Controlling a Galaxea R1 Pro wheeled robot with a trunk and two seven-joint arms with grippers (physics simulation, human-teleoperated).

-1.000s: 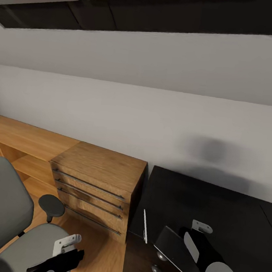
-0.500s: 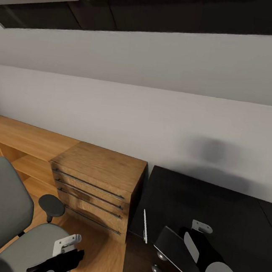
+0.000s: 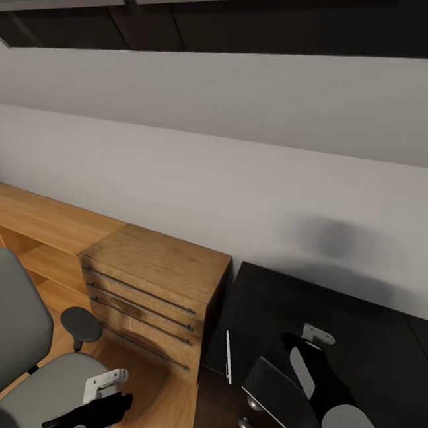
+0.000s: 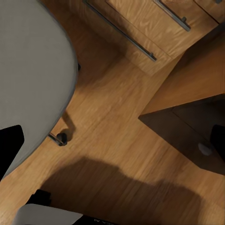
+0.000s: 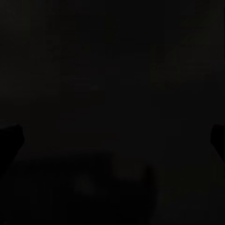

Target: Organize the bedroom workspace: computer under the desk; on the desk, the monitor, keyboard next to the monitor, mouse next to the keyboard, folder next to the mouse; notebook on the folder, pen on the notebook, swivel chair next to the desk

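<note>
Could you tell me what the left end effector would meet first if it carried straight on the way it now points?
Probably the wood floor, between the swivel chair and the desk; depth is unclear.

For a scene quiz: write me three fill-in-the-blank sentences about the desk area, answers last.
1. The white pen lies on the black ____.
2. Right of the pen lies the dark, nearly square ____.
3. Left of the desk stands a light-wood cabinet with ____ long drawer handles.

Answers: desk; notebook; four
</note>
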